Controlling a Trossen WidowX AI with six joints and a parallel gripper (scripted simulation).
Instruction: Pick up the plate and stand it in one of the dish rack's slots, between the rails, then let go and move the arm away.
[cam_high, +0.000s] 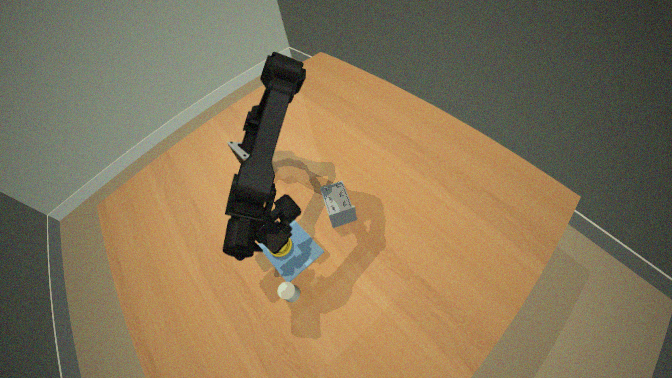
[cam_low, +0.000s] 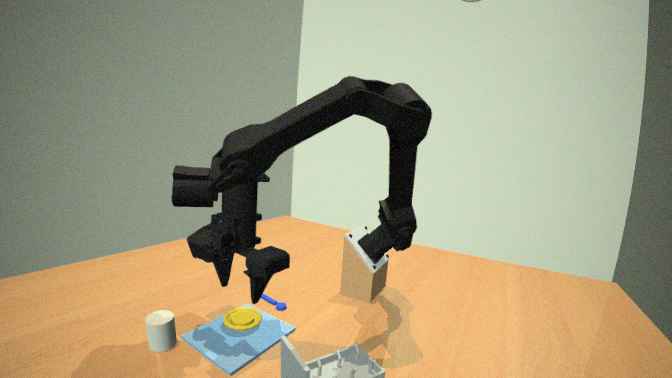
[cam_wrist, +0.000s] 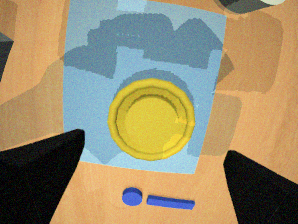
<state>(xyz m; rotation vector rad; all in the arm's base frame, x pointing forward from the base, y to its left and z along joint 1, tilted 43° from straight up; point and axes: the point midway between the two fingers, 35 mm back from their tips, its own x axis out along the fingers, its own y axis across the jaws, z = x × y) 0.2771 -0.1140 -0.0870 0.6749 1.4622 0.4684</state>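
The yellow plate (cam_high: 284, 250) (cam_low: 242, 319) (cam_wrist: 150, 120) lies flat on a light blue mat (cam_high: 303, 238) (cam_low: 275, 330) (cam_wrist: 80, 100). My gripper (cam_low: 240, 293) (cam_wrist: 157, 149) is open and empty, pointing down above the plate, with its fingertips clear of it. In the wrist view the plate lies about midway between the two fingers. In the top view the gripper's body covers part of the plate and the fingertips are hidden. The grey dish rack (cam_high: 343, 217) (cam_low: 292, 360) stands apart from the mat, with short pegs inside; the exterior view cuts it off at the bottom.
A whitish cylinder (cam_high: 286, 290) (cam_low: 161, 334) stands beside the mat, opposite the blue spoon-like piece (cam_low: 281, 306) (cam_wrist: 170, 202) near the mat's other edge. The arm's base block (cam_low: 356, 275) stands behind the rack in the exterior view.
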